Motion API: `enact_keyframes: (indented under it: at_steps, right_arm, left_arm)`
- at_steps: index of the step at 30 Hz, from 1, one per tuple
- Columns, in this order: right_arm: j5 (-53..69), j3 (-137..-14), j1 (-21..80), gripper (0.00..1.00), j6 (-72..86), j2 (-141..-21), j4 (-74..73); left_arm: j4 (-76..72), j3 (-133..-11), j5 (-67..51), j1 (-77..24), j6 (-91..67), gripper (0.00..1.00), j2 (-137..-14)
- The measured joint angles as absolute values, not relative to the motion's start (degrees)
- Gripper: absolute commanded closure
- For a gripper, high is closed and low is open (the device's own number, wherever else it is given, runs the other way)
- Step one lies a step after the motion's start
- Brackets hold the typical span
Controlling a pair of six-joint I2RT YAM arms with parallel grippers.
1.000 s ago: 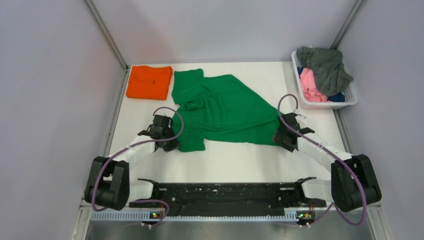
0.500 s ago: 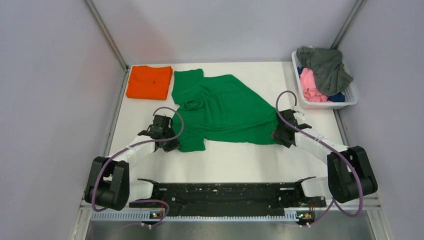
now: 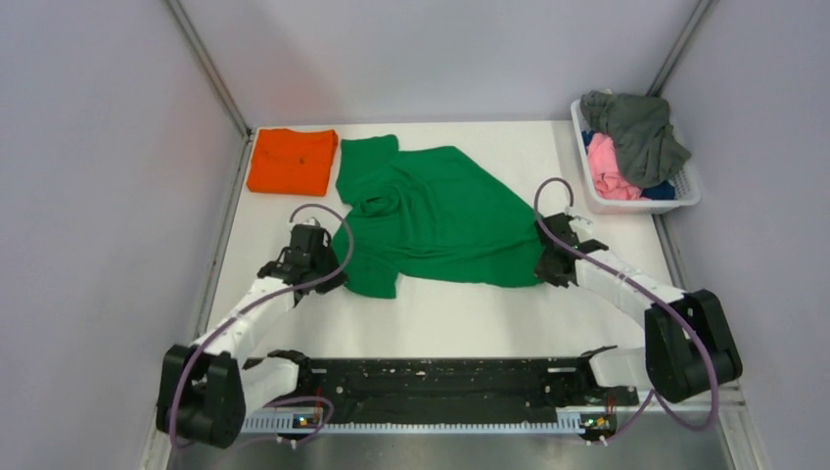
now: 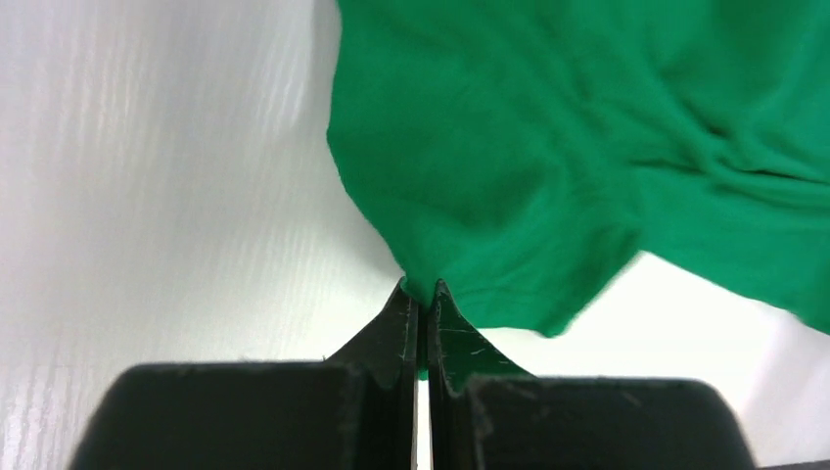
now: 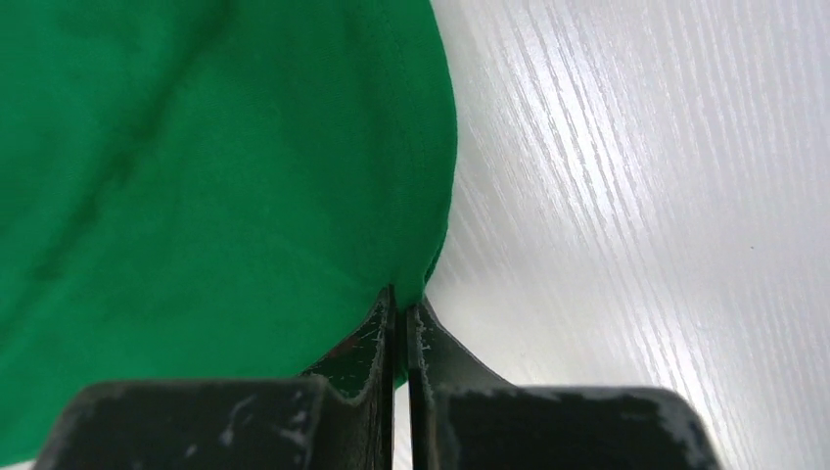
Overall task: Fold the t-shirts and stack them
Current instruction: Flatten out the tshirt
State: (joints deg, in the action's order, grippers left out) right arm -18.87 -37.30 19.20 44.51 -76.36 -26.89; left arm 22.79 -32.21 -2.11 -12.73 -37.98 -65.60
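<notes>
A bright green t-shirt [image 3: 440, 215] lies rumpled across the middle of the white table [image 3: 440, 313]. My left gripper [image 3: 333, 279] is shut on its near left hem; in the left wrist view the cloth [image 4: 548, 157] bunches into the closed tips of that gripper [image 4: 419, 290]. My right gripper [image 3: 541, 266] is shut on the shirt's near right corner, and the right wrist view shows the green hem [image 5: 245, 166] pinched between that gripper's tips [image 5: 403, 299]. A folded orange t-shirt [image 3: 292, 160] rests at the far left.
A white basket [image 3: 636, 203] at the far right edge holds grey [image 3: 641, 127], pink [image 3: 607, 166] and blue [image 3: 662, 190] t-shirts. Grey walls close in the table on the left, right and back. The arms' black base rail [image 3: 431, 387] runs along the near edge.
My right gripper slid in to the shirt's right corner and shut on it. My left arm rose a little, keeping its hold on the hem, so the left edge shifted slightly.
</notes>
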Motion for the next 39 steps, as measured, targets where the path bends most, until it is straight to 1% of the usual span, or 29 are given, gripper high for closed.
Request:
enact_keyframes:
  at_steps: [3,6,10,13,18,22,26,33,36,39]
  right_arm:
    - [-18.3,-38.2,19.4,1.00,43.0,-71.5,-28.8]
    - [-18.2,-42.8,19.4,1.00,41.0,-64.7,-30.4]
    - [-17.9,-50.9,19.4,1.00,38.5,-58.3,-31.4]
    - [-17.8,-59.1,19.4,1.00,36.6,-53.5,-32.9]
    - [-16.5,-69.5,19.4,1.00,34.8,-48.3,-36.2]
    - [-15.0,-80.5,19.4,1.00,33.0,-47.2,-39.7]
    - [-10.5,-90.7,19.4,1.00,31.4,-45.9,-41.1]
    - [-3.2,-105.5,19.4,1.00,29.4,-44.1,-44.4]
    - [-2.1,-107.8,19.4,1.00,29.0,-43.3,-45.3]
    - [-1.8,-108.5,19.4,1.00,28.6,-42.8,-46.5]
  left_arm:
    - [25.2,-33.8,-2.1,-12.7,-38.0,1.00,-58.5]
    - [26.3,-37.8,-2.1,-12.7,-37.8,1.00,-51.5]
    - [27.1,-47.2,-2.3,-12.8,-37.3,1.00,-43.5]
    - [27.4,-55.6,-2.8,-12.8,-36.6,1.00,-40.3]
    - [28.6,-72.4,-4.5,-12.8,-34.2,1.00,-39.2]
    - [30.9,-86.4,-6.5,-12.8,-31.4,1.00,-39.9]
    - [31.3,-98.3,-8.7,-12.8,-30.0,1.00,-39.7]
    - [31.7,-115.5,-15.7,-12.8,-29.3,1.00,-41.4]
    - [31.7,-121.0,-18.3,-12.4,-29.1,1.00,-42.8]
    - [31.5,-122.6,-19.4,-12.0,-29.0,1.00,-43.4]
